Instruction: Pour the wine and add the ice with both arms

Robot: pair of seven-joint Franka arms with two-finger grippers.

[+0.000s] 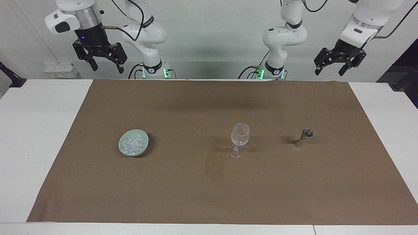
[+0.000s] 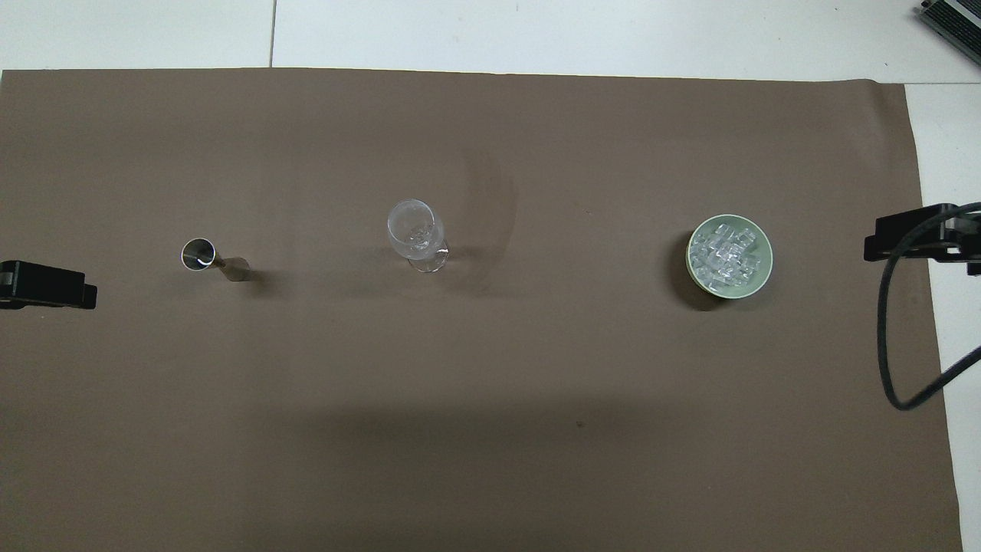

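A clear stemmed wine glass stands upright near the middle of the brown mat. A pale green bowl of ice sits toward the right arm's end. A small metal jigger stands toward the left arm's end. My right gripper is open and empty, high over the table edge by its base. My left gripper is open and empty, also raised by its base. Both arms wait. In the overhead view only the tips of the left gripper and the right gripper show.
The brown mat covers most of the white table. A black cable hangs from the right arm over the mat's edge. A white box sits off the table near the right arm.
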